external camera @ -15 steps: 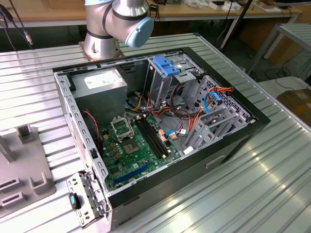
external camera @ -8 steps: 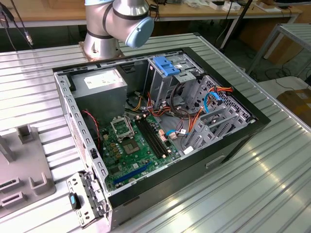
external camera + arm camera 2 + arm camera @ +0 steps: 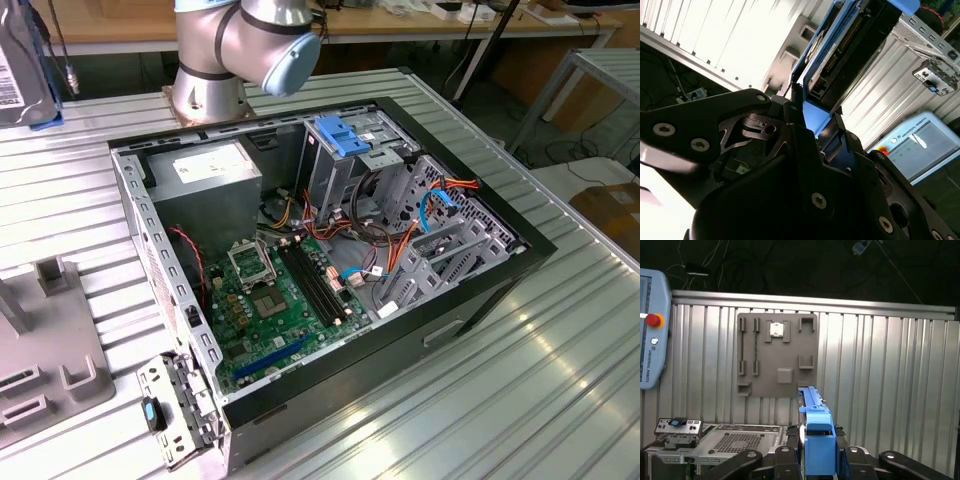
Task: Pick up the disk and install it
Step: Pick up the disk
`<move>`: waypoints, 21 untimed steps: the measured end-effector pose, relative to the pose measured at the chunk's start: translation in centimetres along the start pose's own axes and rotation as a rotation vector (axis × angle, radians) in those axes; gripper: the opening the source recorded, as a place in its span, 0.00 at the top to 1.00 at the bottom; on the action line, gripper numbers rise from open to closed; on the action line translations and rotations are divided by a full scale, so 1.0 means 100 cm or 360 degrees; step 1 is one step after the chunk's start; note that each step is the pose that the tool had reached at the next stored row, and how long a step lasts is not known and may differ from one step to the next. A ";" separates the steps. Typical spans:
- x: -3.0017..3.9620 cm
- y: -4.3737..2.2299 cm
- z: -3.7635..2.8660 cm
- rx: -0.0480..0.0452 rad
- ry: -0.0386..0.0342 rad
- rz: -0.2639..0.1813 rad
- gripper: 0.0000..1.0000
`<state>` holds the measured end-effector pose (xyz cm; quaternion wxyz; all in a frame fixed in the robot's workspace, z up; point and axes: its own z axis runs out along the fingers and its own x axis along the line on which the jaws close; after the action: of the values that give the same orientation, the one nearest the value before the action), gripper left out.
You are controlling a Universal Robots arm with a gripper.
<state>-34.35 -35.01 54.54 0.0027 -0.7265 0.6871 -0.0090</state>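
Pincer [image 3: 818,447] is gripping the disk [image 3: 814,412] by its blue carrier end, long axis projecting straight ahead; in the exterior view it is hanging at 10 o'clock of the open computer case [image 3: 400,345].

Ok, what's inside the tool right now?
The disk, its blue rail facing the first wrist view, is clamped in the tool. The tool's body covers the disk's lower end, so the grip depth can't be seen.
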 end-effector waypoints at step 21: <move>0.0078 -0.1567 0.0030 0.0000 0.0000 -0.0002 0.64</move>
<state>-18.66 -34.92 54.50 0.0028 -0.7268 0.6867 -0.0091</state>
